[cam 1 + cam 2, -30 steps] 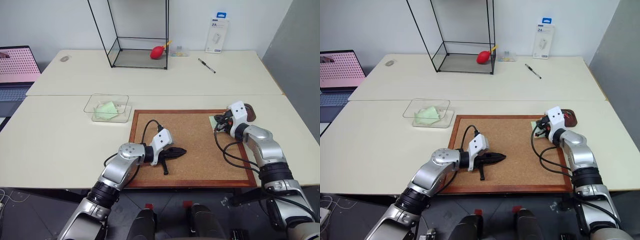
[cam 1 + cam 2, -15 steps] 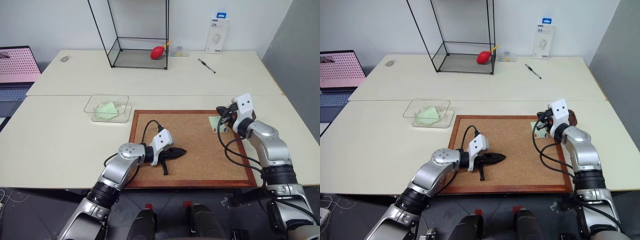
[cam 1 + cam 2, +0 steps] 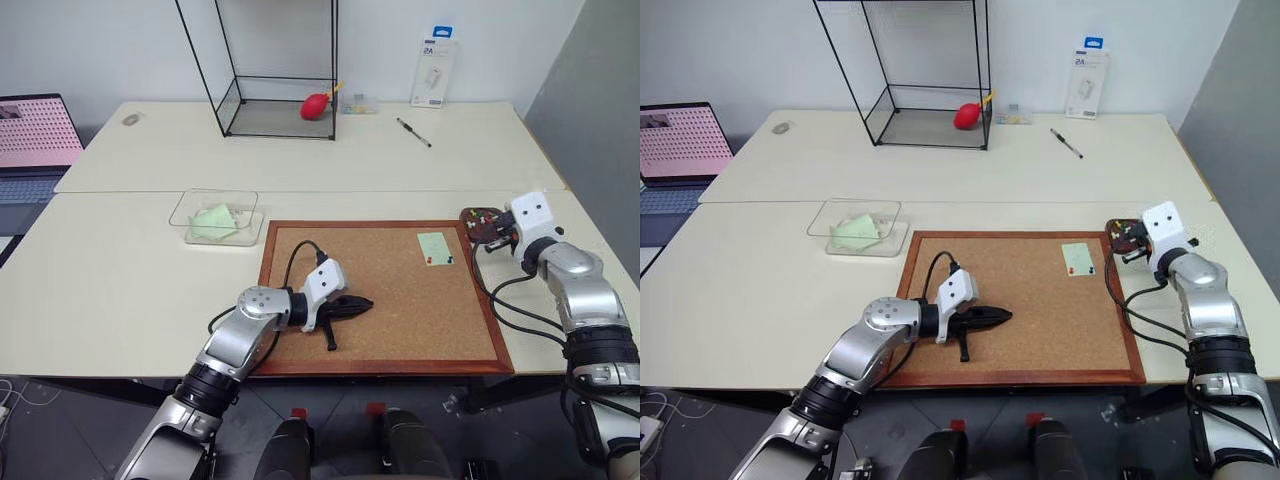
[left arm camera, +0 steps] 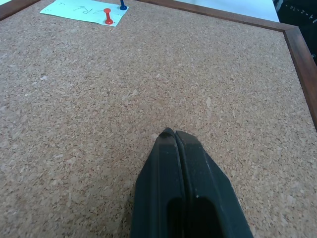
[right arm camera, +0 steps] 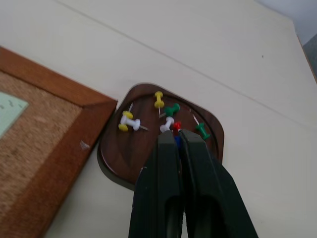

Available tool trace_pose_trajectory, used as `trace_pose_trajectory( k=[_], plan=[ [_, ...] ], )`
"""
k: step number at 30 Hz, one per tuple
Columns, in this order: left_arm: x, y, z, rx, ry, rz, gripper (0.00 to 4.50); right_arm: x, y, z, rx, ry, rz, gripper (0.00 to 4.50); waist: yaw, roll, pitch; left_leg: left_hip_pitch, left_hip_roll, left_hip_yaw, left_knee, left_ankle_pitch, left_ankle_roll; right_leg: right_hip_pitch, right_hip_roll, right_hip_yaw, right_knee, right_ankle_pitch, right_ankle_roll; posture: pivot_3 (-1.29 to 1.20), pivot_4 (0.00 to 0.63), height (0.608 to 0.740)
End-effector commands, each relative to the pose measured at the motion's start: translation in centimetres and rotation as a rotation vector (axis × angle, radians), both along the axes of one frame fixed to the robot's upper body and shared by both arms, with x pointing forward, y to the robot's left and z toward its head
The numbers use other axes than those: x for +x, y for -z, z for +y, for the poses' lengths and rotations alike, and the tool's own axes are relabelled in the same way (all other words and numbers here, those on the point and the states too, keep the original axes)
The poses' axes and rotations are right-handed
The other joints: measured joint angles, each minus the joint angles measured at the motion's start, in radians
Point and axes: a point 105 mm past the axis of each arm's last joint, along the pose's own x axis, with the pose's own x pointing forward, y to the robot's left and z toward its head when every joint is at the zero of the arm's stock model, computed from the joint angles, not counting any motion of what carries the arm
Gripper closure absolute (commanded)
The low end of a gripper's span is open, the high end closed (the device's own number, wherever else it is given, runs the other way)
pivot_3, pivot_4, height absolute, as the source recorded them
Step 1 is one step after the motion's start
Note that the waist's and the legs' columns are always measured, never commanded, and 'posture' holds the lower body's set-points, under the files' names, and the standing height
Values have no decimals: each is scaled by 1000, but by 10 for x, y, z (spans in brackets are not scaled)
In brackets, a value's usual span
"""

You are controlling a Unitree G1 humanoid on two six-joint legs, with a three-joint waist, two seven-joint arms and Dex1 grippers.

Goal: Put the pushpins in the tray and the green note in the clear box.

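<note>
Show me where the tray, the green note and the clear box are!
tray [image 5: 143, 153], right wrist view, bare brown floor.
green note [image 3: 434, 247], left eye view, middle of the paper.
clear box [image 3: 188, 205], left eye view, left wall.

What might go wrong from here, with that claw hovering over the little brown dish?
The right claw sits shut over the tray with a blue pushpin at its tips; released carelessly, the pin might bounce past the low rim. The green note on the corkboard is still held by a red pin and a blue pin, so pulling the paper early could tear it.
</note>
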Motion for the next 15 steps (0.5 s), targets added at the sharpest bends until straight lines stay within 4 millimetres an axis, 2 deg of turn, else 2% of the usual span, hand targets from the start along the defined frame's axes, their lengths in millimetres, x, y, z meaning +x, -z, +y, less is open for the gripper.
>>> trace_pose_trajectory(
  k=[1,3,10,13,14,15],
  plan=[
    [-10,20,0,55,27,57,4500,10,-15,1,-34,3,-73,4029,0,0,0,0,0,0,0,0,0,0,0,0,0,0,0,0,150,740],
    [-10,19,-1,56,28,54,4500,13,-13,-1,-39,11,-72,3814,0,0,0,0,0,0,0,0,0,0,0,0,0,0,0,0,150,740],
    [-11,19,0,58,29,52,4500,16,-14,-4,-35,21,-86,2382,0,0,0,0,0,0,0,0,0,0,0,0,0,0,0,0,150,740],
    [-11,19,0,59,29,53,4500,16,-19,-4,-23,19,-103,1583,0,0,0,0,0,0,0,0,0,0,0,0,0,0,0,0,150,740],
    [-11,19,0,60,30,53,4500,15,-21,-4,-19,19,-108,1526,0,0,0,0,0,0,0,0,0,0,0,0,0,0,0,0,150,740],
    [-11,19,0,60,30,53,4500,15,-22,-4,-15,20,-114,1279,0,0,0,0,0,0,0,0,0,0,0,0,0,0,0,0,150,740]
  ],
)
